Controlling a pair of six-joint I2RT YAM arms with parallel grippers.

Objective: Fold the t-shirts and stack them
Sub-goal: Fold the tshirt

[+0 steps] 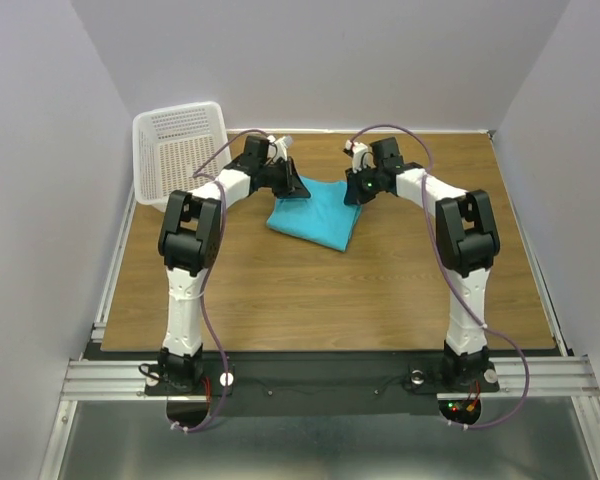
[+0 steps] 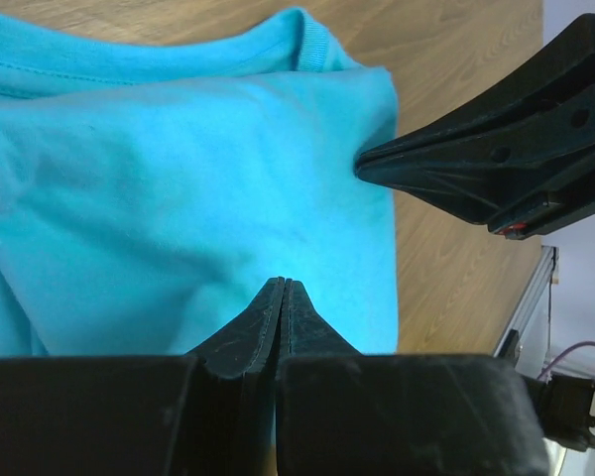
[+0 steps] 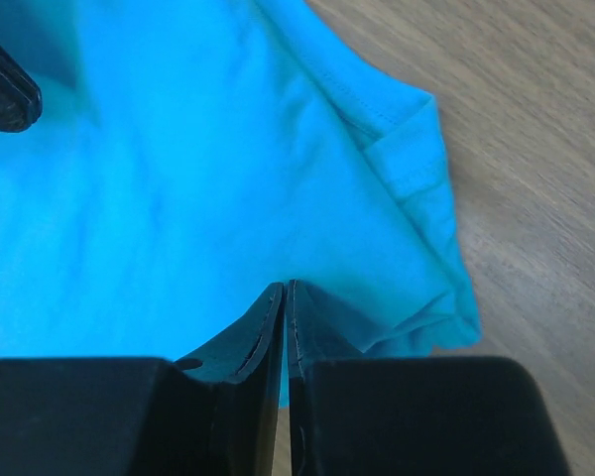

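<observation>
A: Where's the t-shirt (image 1: 315,218)?

B: It's a turquoise bundle, folded and lying on the wooden table (image 1: 310,290). It spreads out under and ahead of both sets of fingertips.

A: The left gripper (image 2: 284,286)?

B: Its jaws are squeezed to a hairline, with the tips nipping the cloth.

A: And the right gripper (image 3: 285,288)?

B: Same – pinched nearly together on the shirt, with a hemmed sleeve just to its right.

A: How do the two sit?

B: They're near each other. The right one's tips are to the right of the left's, touching the shirt's edge.

A: Anything beyond?

B: A white mesh basket (image 1: 180,140) is off to the left gripper's left – well apart from the shirt.
</observation>
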